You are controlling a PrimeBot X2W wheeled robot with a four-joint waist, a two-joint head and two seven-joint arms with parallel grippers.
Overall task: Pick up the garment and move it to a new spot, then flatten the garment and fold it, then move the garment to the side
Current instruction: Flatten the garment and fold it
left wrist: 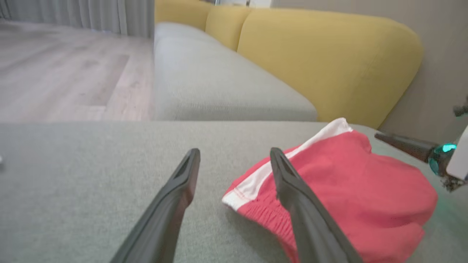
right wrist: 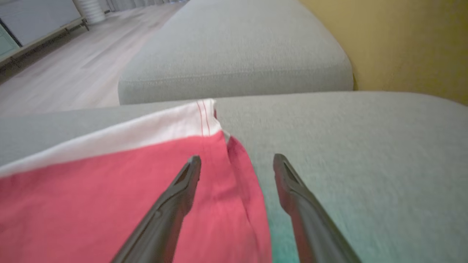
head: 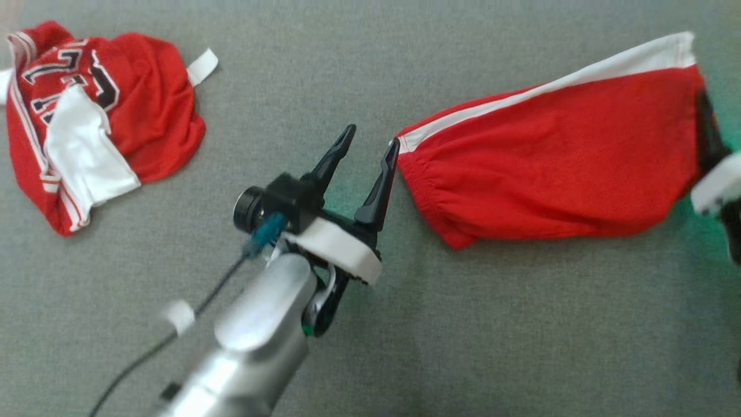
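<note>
At the bottom of the head view you see the silver forearm (head: 255, 341) of the left arm, rising toward the middle of the frame. Its left gripper (head: 372, 139) has the jaws open and holds nothing. One dark finger (head: 379, 191) stands just beside the elastic waistband corner of the red shorts with a white side stripe (head: 550, 168); I cannot tell if it touches.

The shorts lie stretched across the right half of the frame, on the grey fabric cushion (head: 463, 324). At the right edge of the frame you find part of the right arm at the hem end of the shorts. In the right wrist view the right gripper (right wrist: 237, 160) is open too, with one finger (right wrist: 182, 190) over the red cloth and the other over bare grey fabric.

In the upper left of the head view a crumpled red and white jersey (head: 98, 116) lies well apart from the shorts. Farther back, in the left wrist view, you see the yellow backrest (left wrist: 329, 62) and a pale wooden floor (left wrist: 65, 73).
</note>
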